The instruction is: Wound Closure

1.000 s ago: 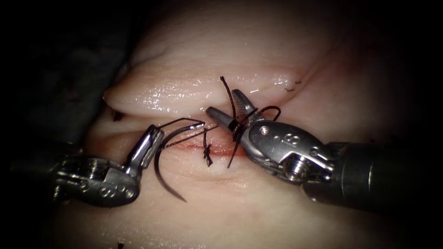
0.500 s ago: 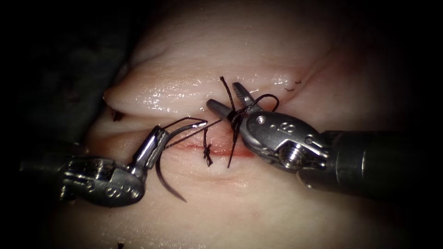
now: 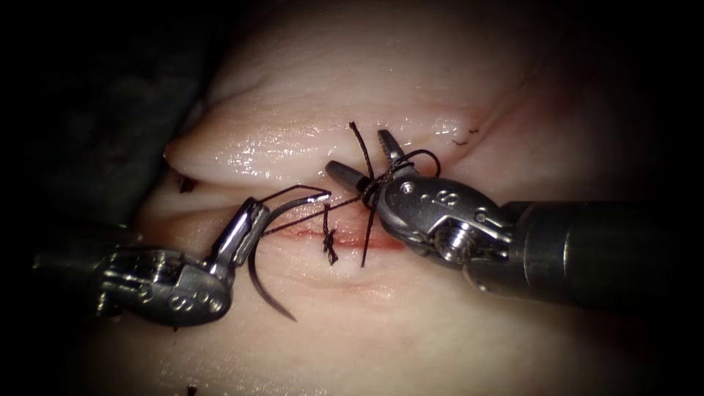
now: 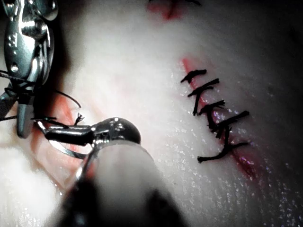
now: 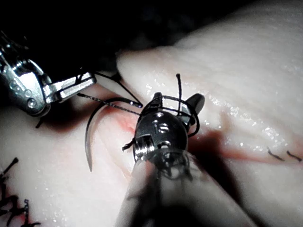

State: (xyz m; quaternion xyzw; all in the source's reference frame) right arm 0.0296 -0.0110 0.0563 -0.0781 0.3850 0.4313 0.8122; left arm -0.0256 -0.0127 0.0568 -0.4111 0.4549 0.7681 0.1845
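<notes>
Meanwhile left hand [image 3: 246,220] grips thread, needle [image 3: 258,253] free of tissue [image 3: 411,81].

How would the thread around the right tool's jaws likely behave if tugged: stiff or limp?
Probably limp: the thread curls in loops round the open right tool. It likely goes taut under pull, as the straight run toward the left tool suggests; that tool holds the thread near the needle, outside the tissue. The upright cut end hints at slight springiness.

Two tools [image 3: 246,224] [image 3: 367,165], one needle [image 3: 257,275], one thread [image 3: 367,220], one tissue [image 3: 308,95].
</notes>
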